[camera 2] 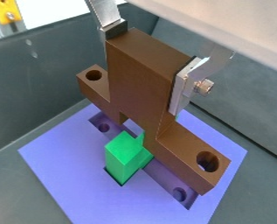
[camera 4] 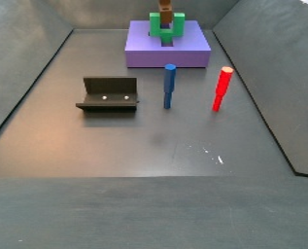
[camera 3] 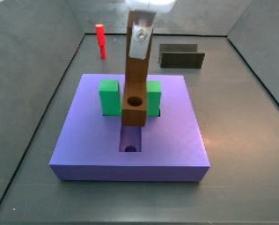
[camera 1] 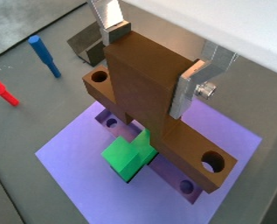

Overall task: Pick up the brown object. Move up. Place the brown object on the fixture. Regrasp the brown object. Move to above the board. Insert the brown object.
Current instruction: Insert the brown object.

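Clamped close before the wrist cameras: one brown object (camera 1: 147,83), T-shaped, squeezed between the two silver fingers (camera 1: 190,87) of the end effector (camera 1: 152,61). Held upright over the board (camera 3: 129,132), lower end above the central groove beside one green block (camera 3: 110,98). Two round holes in the crossbar in both wrist views. Lower tip hidden behind the crossbar there; not yet seated. Purple board holes partly covered. One fixture (camera 4: 107,94) standing empty on the grey surface (camera 4: 143,146), well apart from the board. One blue peg (camera 4: 169,86) and one red peg (camera 4: 222,88) upright beside the fixture. End effector cut off at the frame edge in a side view (camera 3: 139,18).
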